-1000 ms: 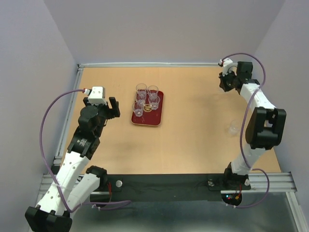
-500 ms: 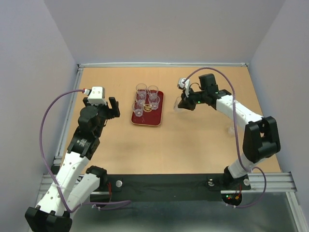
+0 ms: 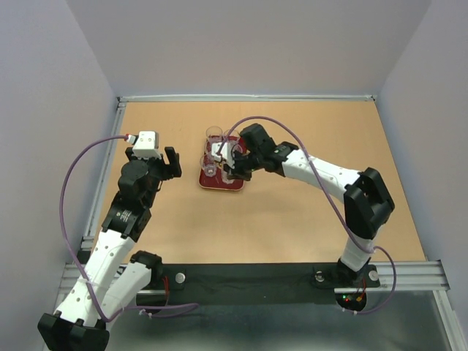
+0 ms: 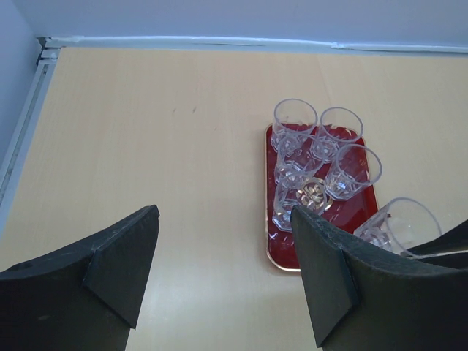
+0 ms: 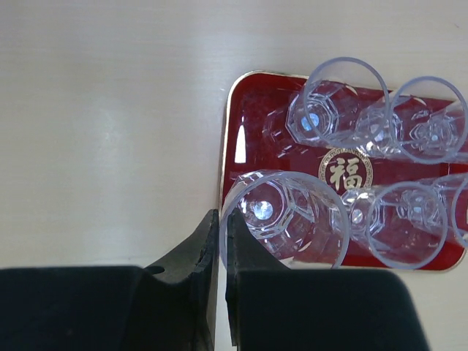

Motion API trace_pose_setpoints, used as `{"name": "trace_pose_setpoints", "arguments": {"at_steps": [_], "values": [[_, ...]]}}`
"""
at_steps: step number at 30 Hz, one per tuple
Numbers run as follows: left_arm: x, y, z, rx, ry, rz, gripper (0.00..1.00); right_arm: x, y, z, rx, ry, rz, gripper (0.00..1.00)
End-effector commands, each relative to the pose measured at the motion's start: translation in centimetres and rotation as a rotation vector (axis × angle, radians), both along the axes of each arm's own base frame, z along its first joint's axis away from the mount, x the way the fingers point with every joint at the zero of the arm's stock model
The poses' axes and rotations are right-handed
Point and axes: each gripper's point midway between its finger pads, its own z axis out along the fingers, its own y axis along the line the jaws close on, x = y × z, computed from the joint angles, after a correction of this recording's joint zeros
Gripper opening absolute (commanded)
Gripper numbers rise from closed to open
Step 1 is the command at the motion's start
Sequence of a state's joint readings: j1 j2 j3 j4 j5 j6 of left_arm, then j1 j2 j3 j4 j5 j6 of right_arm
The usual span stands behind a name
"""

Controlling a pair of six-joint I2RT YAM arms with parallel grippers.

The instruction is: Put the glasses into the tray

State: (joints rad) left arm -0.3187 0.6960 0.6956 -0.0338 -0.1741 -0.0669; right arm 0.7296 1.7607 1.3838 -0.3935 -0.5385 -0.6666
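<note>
The dark red tray (image 3: 235, 184) lies left of the table's middle, with several clear glasses (image 3: 213, 134) standing on its far half. My right gripper (image 3: 232, 168) is over the tray's near right part. In the right wrist view it (image 5: 221, 232) is shut on the rim of one glass (image 5: 289, 219), one finger inside and one outside. That glass hangs over a bare corner of the tray (image 5: 252, 121), beside the gold emblem (image 5: 345, 174). I cannot tell whether it touches the tray. My left gripper (image 3: 152, 162) is open and empty, left of the tray (image 4: 281, 248). The held glass (image 4: 402, 223) also shows there.
The table's raised metal edge (image 3: 110, 153) runs close behind my left arm. The back wall edge (image 4: 219, 41) lies beyond the tray. My right forearm (image 3: 322, 174) stretches across the table's middle from the right.
My right arm has swung from the far right corner leftward across the table with a glass and now holds it over the tray. My left arm has not moved.
</note>
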Motion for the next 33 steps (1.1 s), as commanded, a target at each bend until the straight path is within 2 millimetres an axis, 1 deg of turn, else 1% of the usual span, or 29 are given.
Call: {"name": "trace_pose_setpoints", "arguments": {"at_steps": [1, 2, 3, 6, 7, 8, 10, 13, 14, 15, 17, 18, 21, 22, 25, 29, 30, 33], "values": [[0.1, 0.3, 1.4, -0.005, -0.062, 0.011, 0.84, 1.8, 2.0, 0.7, -0.029, -0.09, -0.033, 0.0], [0.0, 0.3, 1.4, -0.005, -0.063, 0.014, 0.83, 2.4, 2.3, 0.8, -0.034, -0.106, -0.047, 0.0], [0.0, 0.3, 1.4, -0.007, -0.063, 0.013, 0.84, 2.7, 2.5, -0.3, -0.054, -0.094, -0.055, 0.0], [0.0, 0.3, 1.5, -0.006, -0.065, 0.012, 0.84, 4.0, 2.8, -1.2, -0.082, -0.097, -0.099, 0.01], [0.0, 0.3, 1.4, -0.005, -0.063, 0.012, 0.84, 4.3, 2.9, -0.9, -0.08, -0.108, -0.109, 0.01], [0.0, 0.3, 1.5, -0.006, -0.065, 0.011, 0.84, 4.8, 2.8, -1.7, -0.098, -0.106, -0.123, 0.01], [0.0, 0.3, 1.4, -0.008, -0.065, 0.01, 0.84, 5.4, 3.1, -1.8, -0.102, -0.112, -0.135, 0.02], [0.0, 0.3, 1.5, -0.007, -0.066, 0.011, 0.84, 5.8, 3.4, -1.9, -0.103, -0.115, -0.139, 0.04], [0.0, 0.3, 1.6, -0.007, -0.068, 0.011, 0.84, 6.0, 3.6, -1.6, -0.095, -0.119, -0.139, 0.05], [-0.1, 0.3, 1.5, -0.007, -0.068, 0.012, 0.84, 6.1, 3.7, -2.0, -0.102, -0.115, -0.14, 0.06], [-0.1, 0.3, 1.5, -0.009, -0.068, 0.011, 0.84, 6.5, 3.9, -1.8, -0.097, -0.121, -0.149, 0.07], [-0.1, 0.3, 1.5, -0.009, -0.068, 0.011, 0.84, 6.6, 4.0, -2.1, -0.102, -0.118, -0.151, 0.09], [0.0, 0.3, 1.5, -0.008, -0.066, 0.013, 0.84, 6.6, 4.2, -2.1, -0.098, -0.113, -0.148, 0.12], [-0.1, 0.3, 1.5, -0.009, -0.068, 0.011, 0.84, 6.6, 4.2, -2.0, -0.095, -0.113, -0.15, 0.15], [-0.1, 0.3, 1.5, -0.007, -0.068, 0.011, 0.84, 6.5, 4.3, -1.9, -0.092, -0.11, -0.15, 0.2], [-0.1, 0.3, 1.5, -0.007, -0.066, 0.011, 0.84, 6.4, 4.3, -1.5, -0.08, -0.107, -0.147, 0.28], [-0.1, 0.3, 1.6, -0.007, -0.069, 0.012, 0.84, 6.4, 4.3, -1.5, -0.081, -0.105, -0.148, 0.28], [-0.1, 0.3, 1.5, -0.006, -0.066, 0.012, 0.84, 6.2, 4.4, -0.7, -0.064, -0.104, -0.147, 0.29]]}}
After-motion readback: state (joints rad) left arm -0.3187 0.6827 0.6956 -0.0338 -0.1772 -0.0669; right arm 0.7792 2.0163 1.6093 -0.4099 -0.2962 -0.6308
